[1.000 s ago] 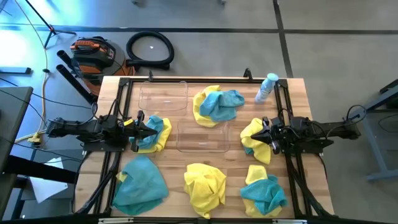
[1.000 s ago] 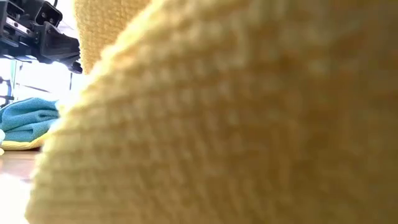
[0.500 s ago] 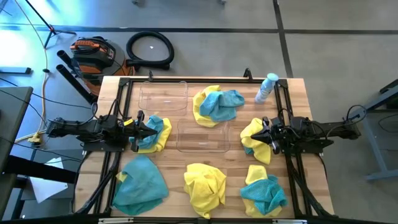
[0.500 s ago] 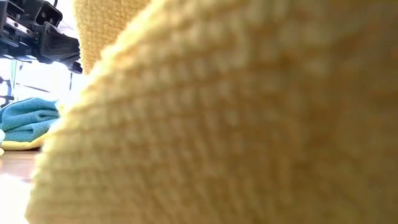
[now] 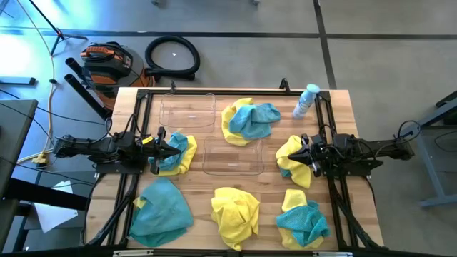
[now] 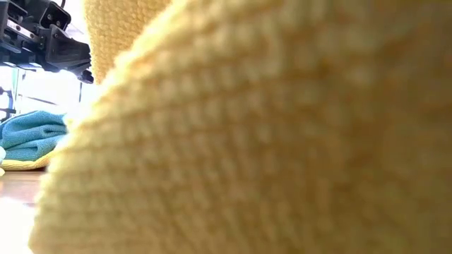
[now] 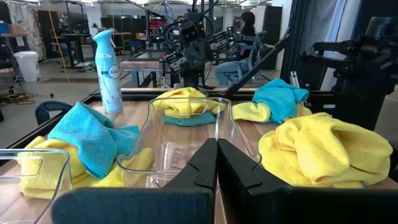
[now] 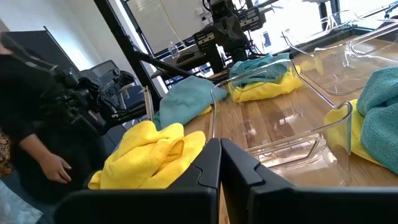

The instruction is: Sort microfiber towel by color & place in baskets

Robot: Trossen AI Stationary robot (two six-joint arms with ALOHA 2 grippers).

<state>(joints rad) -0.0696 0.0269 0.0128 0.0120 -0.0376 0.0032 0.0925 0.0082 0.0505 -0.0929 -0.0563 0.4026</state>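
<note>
From above, you have both arms parked well above the table and facing each other across it: the left gripper point(image 5: 173, 150) sits with its fingers pressed together over a mixed teal-and-yellow towel heap point(image 5: 178, 152), and the right gripper point(image 5: 298, 155) sits closed the same way at the edge of a yellow heap point(image 5: 294, 158) — neither is holding any cloth. Between the two grippers lies one clear basket point(image 5: 233, 156), and the second basket point(image 5: 187, 111) lies beyond and to the side of the left gripper, both apparently bare. Four more heaps ring the middle: a teal-over-yellow heap point(image 5: 250, 119), a teal heap point(image 5: 163, 212), a yellow heap point(image 5: 235, 210) and a mixed heap point(image 5: 303, 218), with a spray bottle point(image 5: 306, 100) just beyond the right arm. At table height you see almost nothing: a yellow cloth point(image 6: 268, 141) fills the lens, so don't count on that view for depth. Past the left wrist, the shut fingers point(image 7: 205, 168) point straight at the near basket's wall point(image 7: 186, 124). Past the right wrist, closed fingers point(image 8: 217, 165) aim at the same basket's rim point(image 8: 273, 118). Your risks, as I judge them: a closed jaw pushed forward would shove the light basket, and a grab into a mixed heap could lift both colours at once — open first, and pinch a single layer.
</note>
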